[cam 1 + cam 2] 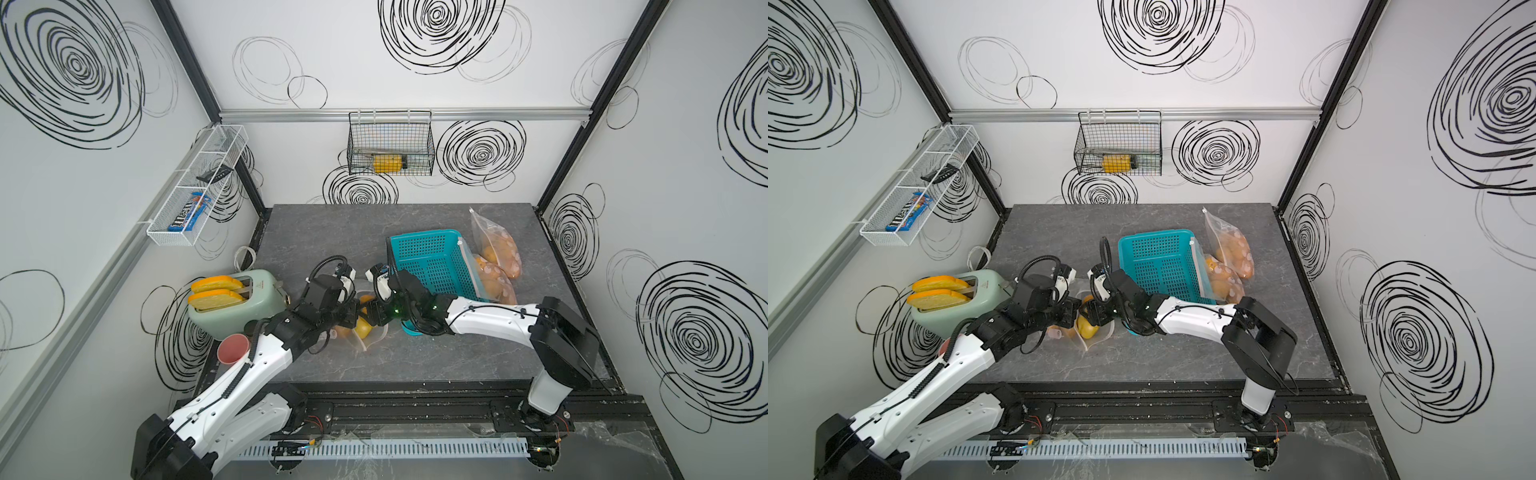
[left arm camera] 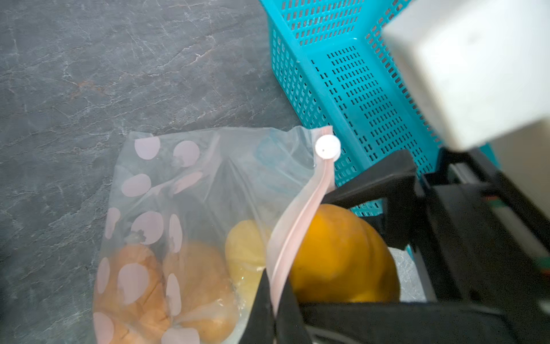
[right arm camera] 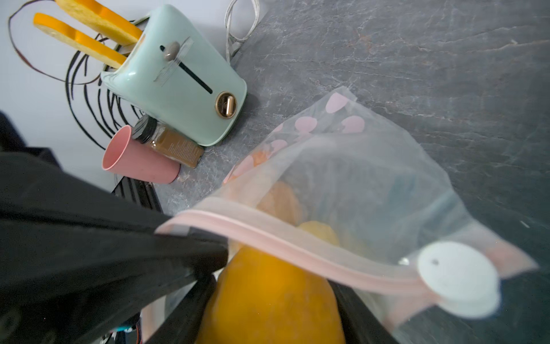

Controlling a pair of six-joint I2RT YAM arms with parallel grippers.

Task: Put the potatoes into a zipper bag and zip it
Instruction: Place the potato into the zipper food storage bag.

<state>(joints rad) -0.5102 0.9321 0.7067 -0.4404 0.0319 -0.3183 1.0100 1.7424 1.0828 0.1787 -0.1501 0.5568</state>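
Left wrist showed us the left pincer [image 2: 275, 303] clamped tight on the pink zip strip [image 2: 297, 226] of the zipper bag [image 2: 178, 193], with that edge lifted above the counter [image 2: 89, 74]. The white slider [image 2: 327, 147] sat at one end of the strip, and the mouth gaped open. Inside the bag we counted 2 orange-brown potatoes [image 2: 196, 277] and 1 paler yellow potato [image 2: 244, 256].

The right pincer [image 3: 273, 300] had its fingers set against both sides of an orange potato [image 2: 342, 253], parted only as wide as the potato and gripping it right at the bag's mouth, partly under the strip.

In both top views the 2 pincers met over the bag near the front middle of the counter, just beside the teal basket [image 1: 432, 257], with the toaster [image 1: 237, 307] off to the left. On the basket's right lay 2 more spotted bags [image 1: 496, 249], each packed with potatoes, the nearer one touching the basket's side.

Right wrist caught a pink cup [image 3: 137, 160] standing upright and a brown jar [image 3: 169, 143] by the toaster's base, with 2 toast slices [image 3: 89, 26] standing in its slots
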